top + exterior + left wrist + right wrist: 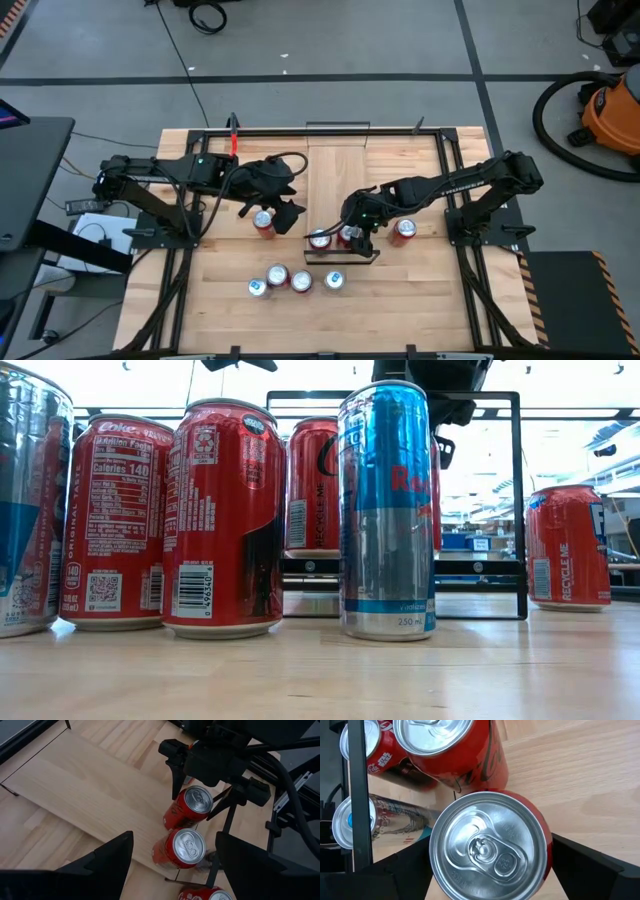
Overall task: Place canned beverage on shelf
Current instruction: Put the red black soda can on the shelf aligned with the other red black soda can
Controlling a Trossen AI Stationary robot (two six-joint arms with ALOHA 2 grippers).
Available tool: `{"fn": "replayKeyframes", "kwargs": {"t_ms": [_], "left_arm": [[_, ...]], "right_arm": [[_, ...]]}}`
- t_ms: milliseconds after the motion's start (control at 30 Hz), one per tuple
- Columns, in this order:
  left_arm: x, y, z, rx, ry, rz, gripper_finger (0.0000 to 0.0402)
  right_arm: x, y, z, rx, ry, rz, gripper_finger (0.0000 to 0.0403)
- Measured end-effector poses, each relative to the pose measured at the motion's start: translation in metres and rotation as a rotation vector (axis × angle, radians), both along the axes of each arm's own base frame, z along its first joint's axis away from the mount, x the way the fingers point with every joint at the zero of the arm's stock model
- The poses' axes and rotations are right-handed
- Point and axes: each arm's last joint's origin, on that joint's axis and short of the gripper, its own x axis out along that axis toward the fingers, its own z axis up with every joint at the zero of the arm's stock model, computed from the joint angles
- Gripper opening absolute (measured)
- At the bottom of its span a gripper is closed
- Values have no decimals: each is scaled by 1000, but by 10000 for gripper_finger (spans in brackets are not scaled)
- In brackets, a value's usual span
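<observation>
The shelf (340, 180) is a narrow light-wood board with black wire rails at its short ends. Two red cans stand side by side on its near end. My right gripper (360, 238) is over the right one (487, 845), shut on it. The left can (182, 847) stands free on its base. My left gripper (175, 840) is open and empty, hovering left of the shelf (285, 213), beside another red can (263, 222) on the table. In the low view the held can is mostly hidden behind a blue and silver can (388, 510). My right gripper has the red can between its two fingers (580, 865), one on each side of the can's wall just below the rim (547, 845). The fingers come from above, pointing down. The can is upright and appears to stand on the shelf's near end (172, 820).
Several cans, red and blue-silver, stand in a row near the table's front (295, 282). One more red can (404, 230) stands on the table right of the shelf. The shelf's near wire rail (340, 258) is close to my right gripper. The shelf's far half is bare.
</observation>
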Motion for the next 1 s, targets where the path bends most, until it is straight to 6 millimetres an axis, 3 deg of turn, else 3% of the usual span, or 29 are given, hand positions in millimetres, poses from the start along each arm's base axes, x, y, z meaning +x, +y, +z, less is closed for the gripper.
{"fn": "replayKeyframes", "kwargs": {"t_ms": [1000], "left_arm": [[0,0,0,0,0,0,292]], "right_arm": [[-2,-6,21,37,-55,-60,376]]}}
